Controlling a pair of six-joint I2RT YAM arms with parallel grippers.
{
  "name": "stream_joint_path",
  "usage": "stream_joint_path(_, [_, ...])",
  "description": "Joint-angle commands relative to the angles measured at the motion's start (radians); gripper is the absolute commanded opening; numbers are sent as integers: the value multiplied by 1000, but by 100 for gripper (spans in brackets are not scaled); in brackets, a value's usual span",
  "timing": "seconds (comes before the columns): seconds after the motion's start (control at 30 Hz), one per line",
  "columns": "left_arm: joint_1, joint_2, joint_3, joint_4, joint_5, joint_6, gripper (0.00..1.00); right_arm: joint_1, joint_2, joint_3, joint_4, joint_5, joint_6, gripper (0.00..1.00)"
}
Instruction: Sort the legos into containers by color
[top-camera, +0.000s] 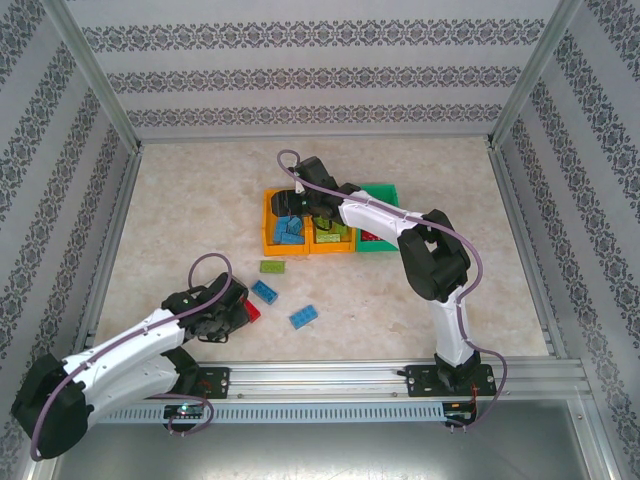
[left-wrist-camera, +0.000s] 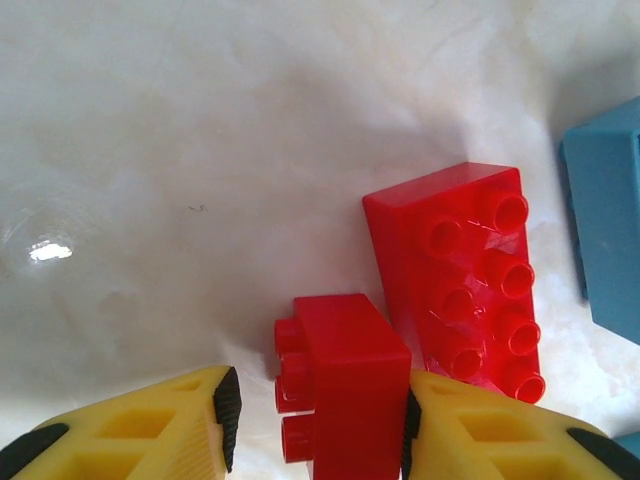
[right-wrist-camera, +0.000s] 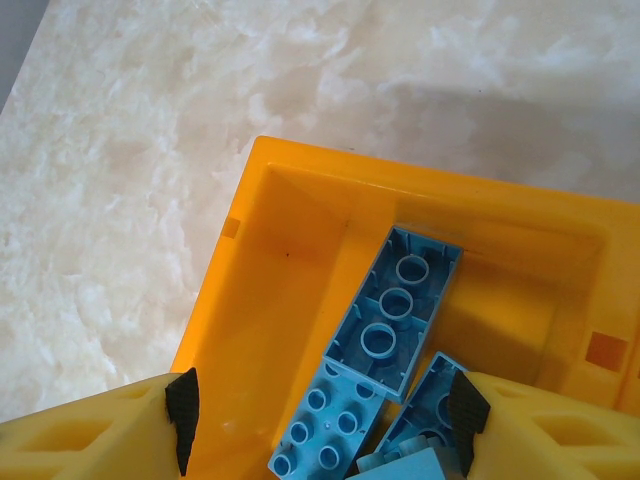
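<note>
At the near left of the surface (top-camera: 170, 220), my left end effector (left-wrist-camera: 320, 425) straddles a red lego (left-wrist-camera: 345, 385) that lies on its side, studs facing the left pad (left-wrist-camera: 228, 415). The right pad (left-wrist-camera: 408, 430) touches the brick's smooth face, while the left pad stands a little clear of the studs. The jaws are therefore apart around the brick, not clamped on it. A second red lego (left-wrist-camera: 460, 280), two studs wide, lies flat and studs up just beside the first. The corner of a blue brick (left-wrist-camera: 610, 230) shows at the right edge of my left wrist view.

Farther back, near the middle of the surface, my right end effector (right-wrist-camera: 325, 415) hangs over the leftmost of three containers set in a row. This is an orange container (right-wrist-camera: 300, 200), and my jaws are wide apart above it, gripping nothing. Inside lie several blue legos (right-wrist-camera: 395, 310): one is turned underside up and rests partly on another that lies studs up.

Seen from above, the middle container (top-camera: 332, 247) is also orange and holds lime green pieces. The green container (top-camera: 385, 190) at the right end has something red in it. On the open surface between that row and my left arm lie a lime green lego (top-camera: 271, 267) and two loose blue legos (top-camera: 265, 291) (top-camera: 304, 316), all apart from the containers.
</note>
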Motion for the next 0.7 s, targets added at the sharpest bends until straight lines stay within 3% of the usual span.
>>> stream_joint_path(0.0, [-13,-22,-8,-30,-34,-10,46,-13,-18,-17,-7,-14,14,70])
stream_joint_path(0.5, [-13,-7,-35,-2,-38,5,37,-13,-25,-10,-7,-21,21,70])
stream_joint_path(0.67, [-12,-3,-35,25,-54,13,27,-13,-35,-11,-4,-20,26,69])
